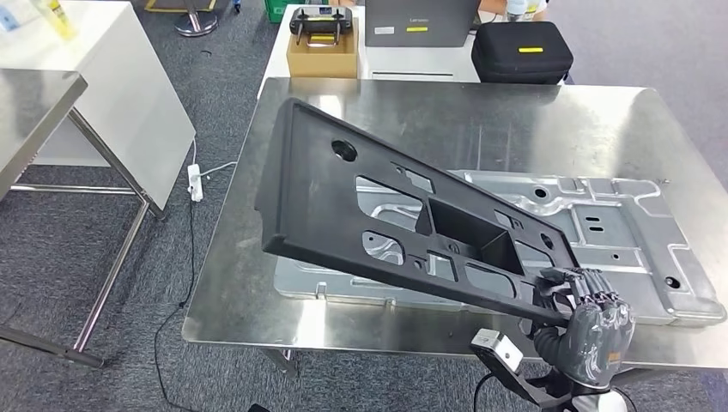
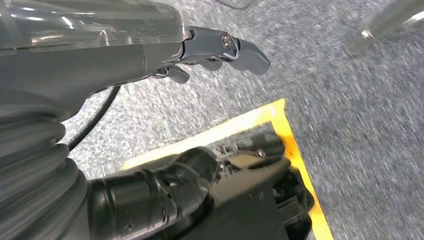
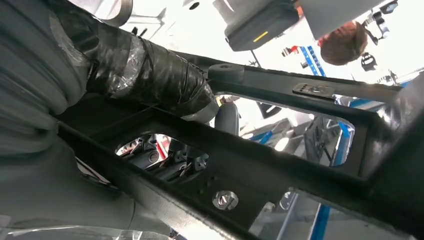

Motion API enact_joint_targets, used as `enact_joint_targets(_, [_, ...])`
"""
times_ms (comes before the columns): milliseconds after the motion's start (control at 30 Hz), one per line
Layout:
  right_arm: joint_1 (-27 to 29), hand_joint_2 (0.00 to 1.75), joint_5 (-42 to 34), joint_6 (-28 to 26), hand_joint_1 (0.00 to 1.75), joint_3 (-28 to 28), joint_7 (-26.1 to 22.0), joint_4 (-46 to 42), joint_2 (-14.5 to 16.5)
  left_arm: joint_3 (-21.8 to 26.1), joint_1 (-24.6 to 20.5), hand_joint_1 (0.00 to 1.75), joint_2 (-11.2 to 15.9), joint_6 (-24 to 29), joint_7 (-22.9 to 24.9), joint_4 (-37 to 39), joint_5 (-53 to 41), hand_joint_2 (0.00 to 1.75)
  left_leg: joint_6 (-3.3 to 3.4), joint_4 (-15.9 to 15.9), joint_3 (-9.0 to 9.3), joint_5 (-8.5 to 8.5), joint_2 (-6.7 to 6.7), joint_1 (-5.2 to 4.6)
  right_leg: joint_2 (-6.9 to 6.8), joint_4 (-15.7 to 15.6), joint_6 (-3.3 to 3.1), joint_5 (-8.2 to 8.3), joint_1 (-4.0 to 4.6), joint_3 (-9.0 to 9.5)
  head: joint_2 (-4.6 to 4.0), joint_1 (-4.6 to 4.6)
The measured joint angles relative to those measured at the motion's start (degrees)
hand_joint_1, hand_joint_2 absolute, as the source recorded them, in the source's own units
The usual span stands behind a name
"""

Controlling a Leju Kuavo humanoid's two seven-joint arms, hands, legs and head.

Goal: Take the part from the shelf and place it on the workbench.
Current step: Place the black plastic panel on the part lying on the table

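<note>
The black part (image 1: 403,227), a long flat panel with cut-out windows, hangs tilted above the workbench (image 1: 283,300), its long axis running from the upper left of the head view down to the lower right. Only that lower-right end is held: the right hand (image 1: 588,322) grips it there with fingers wrapped over the edge, so nearly the whole panel stretches up and to the left, away from the hand. Its raised far end sits clear of the bench top (how far cannot be judged), and below its middle lies a silver stamped metal sheet (image 1: 618,223) flat on the bench. The placing move will likely turn on lowering that high left end until the panel lies level over the sheet or bench. The left hand (image 2: 220,47) points at grey carpet, its fingers apart and holding nothing, well away from the part.
</note>
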Motion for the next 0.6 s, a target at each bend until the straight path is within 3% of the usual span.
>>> enact_joint_targets(33, [0.0, 1.75, 0.0, 0.0, 1.69, 0.0, 0.0, 0.2, -0.1, 0.0, 0.0, 0.00, 0.0, 0.0, -0.1, 0.0, 0.0, 1.75, -0.04, 0.1, 0.24, -0.28, -0.03, 0.01, -0.01, 0.5, 0.13, 0.94, -0.08, -0.89, 0.00, 0.00])
enact_joint_targets(67, [0.0, 1.75, 0.0, 0.0, 1.67, 0.0, 0.0, 0.3, -0.2, 0.0, 0.0, 0.00, 0.0, 0.0, -0.1, 0.0, 0.0, 1.75, -0.13, 0.3, 0.53, -0.61, -0.07, 0.05, -0.02, -1.2, 0.22, 2.95, -0.18, -0.72, 0.00, 0.00])
enact_joint_targets(133, [-0.2, 1.75, 0.0, 0.0, 1.67, 0.0, 0.1, 0.5, -0.4, 0.0, 0.1, 0.00, -0.1, -0.1, -0.2, 0.0, 0.1, 1.75, -0.55, 1.0, 0.92, -1.47, -0.16, 0.06, -0.10, -8.0, 0.28, 7.55, -0.36, 1.66, 0.00, 0.01])
enact_joint_targets(200, [-0.5, 1.75, 0.0, 0.0, 1.67, 0.0, 0.1, 0.7, -0.4, 0.0, 0.0, 0.00, -0.1, -0.1, -0.3, 0.0, 0.1, 0.87, -1.21, 1.8, 0.77, -2.24, -0.24, -0.08, -0.10, -12.4, -0.10, 9.14, -0.24, 3.27, 0.00, 0.00])
enact_joint_targets(267, [-0.8, 1.75, 0.5, 0.0, 1.67, 0.0, 0.4, 0.9, -0.5, 0.0, -0.1, 0.00, -0.1, 0.0, 0.0, 0.0, 0.0, 0.00, -1.75, 2.0, 0.63, -2.46, -0.25, -0.18, 0.04, -12.9, -0.76, 8.79, 0.00, 3.32, 0.00, -0.03])
enact_joint_targets(367, [-1.8, 1.75, 2.5, 0.0, 1.67, 0.0, 1.4, 1.3, -0.8, 0.0, -0.2, 0.00, -0.1, 0.3, 1.1, 0.0, -0.3, 0.00, -2.53, 3.4, 0.12, -3.63, -0.17, -0.05, 0.10, -13.3, -1.71, 8.94, -0.25, 3.58, 0.00, -0.05])
enact_joint_targets(433, [-2.9, 1.75, 4.7, 0.0, 1.68, 0.0, 2.5, 1.8, -1.0, -0.1, -0.3, 0.00, -0.2, 0.3, 1.5, 0.0, -0.5, 0.00, -3.08, 9.0, -2.43, -6.50, -0.14, 0.18, 0.02, -13.5, -2.07, 8.92, -0.34, 3.82, 0.00, -0.09])
enact_joint_targets(500, [-4.1, 1.75, 8.0, 0.0, 1.68, 0.0, 4.2, 2.6, -1.4, -0.3, -0.3, 0.00, -0.3, 0.3, 1.9, 0.0, -0.8, 0.00, -3.36, 16.1, -6.21, -9.06, -0.12, 0.38, -0.03, -13.5, -2.23, 8.83, -0.27, 3.88, 0.00, -0.10])
enact_joint_targets(533, [-4.8, 1.75, 9.7, 0.0, 1.69, -0.1, 5.1, 3.1, -1.6, -0.5, -0.3, 0.00, -0.3, 0.3, 2.1, 0.0, -1.0, 0.00, -3.36, 17.7, -7.31, -8.95, -0.12, 0.41, -0.02, -13.5, -2.26, 8.77, -0.24, 3.94, 0.00, -0.10])
enact_joint_targets(567, [-5.5, 1.75, 11.4, 0.0, 1.70, -0.1, 6.0, 3.7, -2.0, -0.7, -0.4, 0.00, -0.3, 0.3, 2.3, 0.0, -1.3, 0.00, -3.25, 17.3, -7.45, -7.77, -0.13, 0.41, 0.02, -13.5, -2.26, 8.72, -0.22, 4.03, 0.00, -0.10])
enact_joint_targets(600, [-6.2, 1.75, 12.8, 0.0, 1.71, -0.2, 6.8, 4.2, -2.3, -0.9, -0.4, 0.00, -0.3, 0.2, 2.5, 0.0, -1.4, 0.00, -3.05, 14.8, -6.61, -5.74, -0.13, 0.40, 0.07, -13.5, -2.22, 8.67, -0.20, 4.19, 0.00, -0.10])
